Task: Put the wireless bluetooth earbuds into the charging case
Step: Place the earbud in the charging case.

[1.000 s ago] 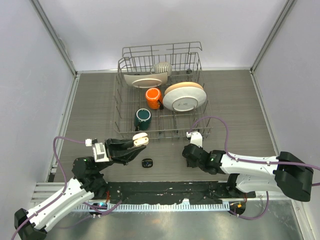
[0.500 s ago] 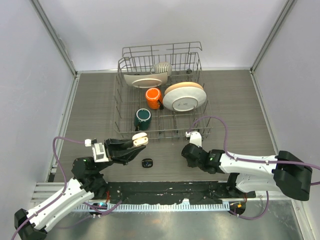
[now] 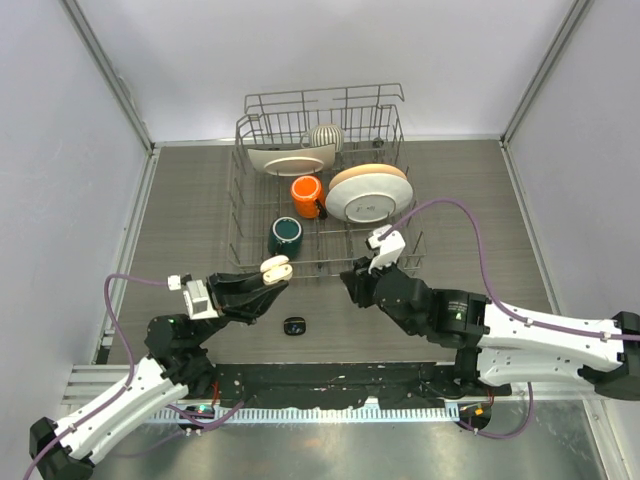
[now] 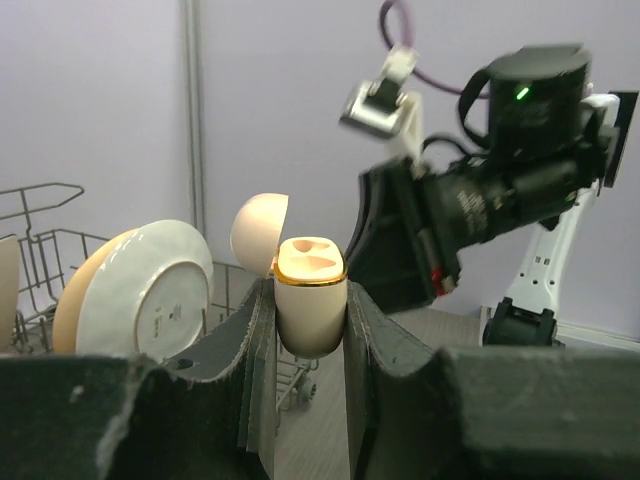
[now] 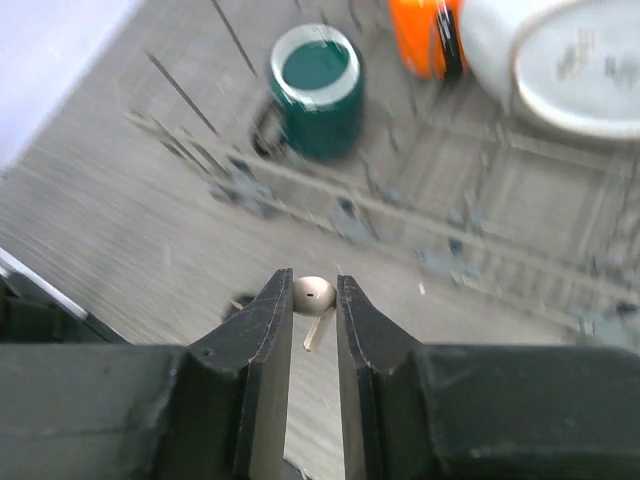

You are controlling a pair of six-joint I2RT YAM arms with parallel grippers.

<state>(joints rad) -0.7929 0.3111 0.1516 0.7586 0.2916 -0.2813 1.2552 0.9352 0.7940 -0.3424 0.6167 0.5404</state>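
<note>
My left gripper is shut on the cream charging case, held upright above the table with its lid flipped open and two empty slots showing; the case also shows in the top view. My right gripper is shut on a cream-white earbud, stem hanging down, raised above the table; it sits right of the case in the top view. A black charging case lies on the table between the arms. The other earbuds are not visible.
A wire dish rack stands behind, holding a green mug, an orange mug, a large cream plate, a white bowl and a ribbed cup. Side walls close in left and right.
My right gripper has lifted off the table with the cream earbud and swung left toward the held case. My left gripper has held the case at about the same height.
</note>
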